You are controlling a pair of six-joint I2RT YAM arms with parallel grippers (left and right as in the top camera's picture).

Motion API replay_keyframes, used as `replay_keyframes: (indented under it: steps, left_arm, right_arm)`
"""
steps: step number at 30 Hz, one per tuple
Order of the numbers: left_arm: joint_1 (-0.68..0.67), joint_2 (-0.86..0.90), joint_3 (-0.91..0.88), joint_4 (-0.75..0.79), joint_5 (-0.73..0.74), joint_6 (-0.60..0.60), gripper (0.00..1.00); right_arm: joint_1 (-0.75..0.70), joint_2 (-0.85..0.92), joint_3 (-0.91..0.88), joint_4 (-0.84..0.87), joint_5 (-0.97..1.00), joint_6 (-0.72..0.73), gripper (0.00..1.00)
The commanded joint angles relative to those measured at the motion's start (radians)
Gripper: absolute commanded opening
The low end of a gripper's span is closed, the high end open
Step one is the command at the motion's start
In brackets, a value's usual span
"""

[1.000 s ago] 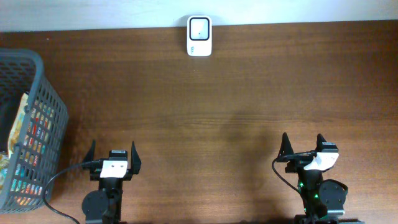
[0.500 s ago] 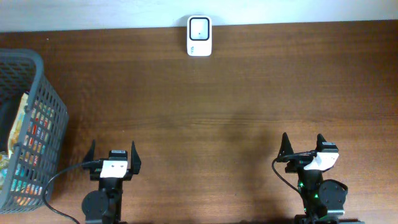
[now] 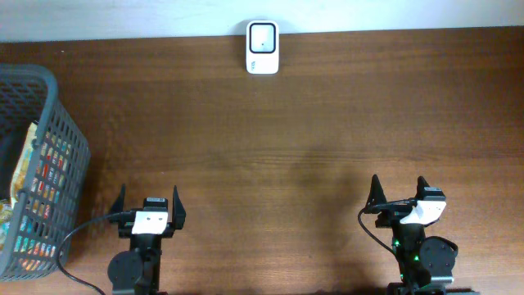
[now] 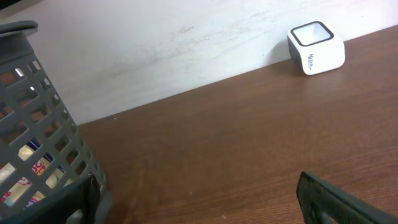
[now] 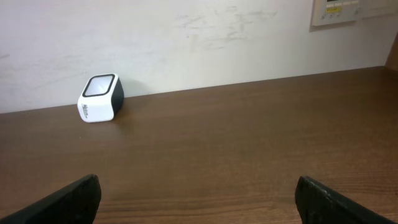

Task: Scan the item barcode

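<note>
Both arms sit parked at the near edge. Left gripper (image 3: 148, 193) jaws wide, empty; right gripper (image 3: 399, 182) same. Colourful packet (image 3: 23, 176) to scan sits inside grey mesh basket (image 3: 51, 106) at table left, nearest left arm, so likely its pick. White barcode scanner (image 3: 262, 47) at far edge, window up, centred for either arm.

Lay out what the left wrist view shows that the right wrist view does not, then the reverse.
Only the left wrist view: the grey mesh basket at the left edge, with colourful packets visible through its holes.

Only the right wrist view: a pale wall panel in the upper right corner, cut off by the frame.

Both: the white scanner standing on the brown table against the white wall. It lies far right in the left wrist view and far left in the right wrist view.
</note>
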Motion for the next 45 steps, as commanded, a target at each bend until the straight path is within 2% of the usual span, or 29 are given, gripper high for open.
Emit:
replay_keyframes:
  steps: [1, 8, 12, 15, 21, 25, 28, 31, 35, 39, 43, 45]
  left_arm:
    - [-0.005, -0.006, -0.002, -0.005, 0.011, 0.012, 0.99]
    - [-0.005, -0.006, -0.002, 0.006, 0.012, 0.012, 0.99]
    - [-0.005, -0.006, -0.002, 0.026, 0.136, 0.008, 0.99]
    - [-0.005, -0.006, 0.000, 0.057, 0.169, 0.006, 0.99]
    - [-0.004, 0.077, 0.153, 0.062, 0.185, -0.093, 0.99]
    - [-0.004, 0.276, 0.369, 0.045, 0.267, -0.093, 0.99]
    - [-0.004, 0.473, 0.575, -0.063, 0.283, -0.093, 0.99]
    - [-0.004, 0.729, 0.889, -0.307, 0.283, -0.093, 0.99]
    - [-0.004, 1.121, 1.441, -0.752, 0.285, -0.093, 0.99]
    - [-0.004, 1.363, 1.786, -0.992, 0.326, -0.093, 0.99]
    - [-0.001, 1.439, 1.817, -0.961, 0.279, -0.083, 0.99]
    - [0.024, 1.457, 1.819, -0.912, 0.180, -0.163, 0.99]
  right_arm:
    - [-0.004, -0.007, -0.009, -0.001, 0.009, 0.003, 0.99]
    - [-0.004, -0.007, -0.009, -0.001, 0.009, 0.003, 0.98]
    - [-0.004, -0.007, -0.009, -0.001, 0.009, 0.003, 0.99]
    - [-0.004, -0.007, -0.009, -0.001, 0.009, 0.003, 0.99]
    - [-0.004, -0.007, -0.009, -0.001, 0.009, 0.003, 0.99]
    - [-0.004, -0.007, -0.009, -0.001, 0.009, 0.003, 0.99]
    - [-0.004, -0.007, -0.009, -0.001, 0.009, 0.003, 0.99]
    - [-0.004, -0.007, -0.009, -0.001, 0.009, 0.003, 0.99]
    - [-0.004, -0.007, -0.009, -0.001, 0.009, 0.003, 0.99]
    - [-0.004, -0.007, -0.009, -0.001, 0.009, 0.003, 0.99]
    - [-0.004, -0.007, -0.009, -0.001, 0.009, 0.003, 0.99]
    - [-0.004, -0.007, -0.009, -0.001, 0.009, 0.003, 0.99]
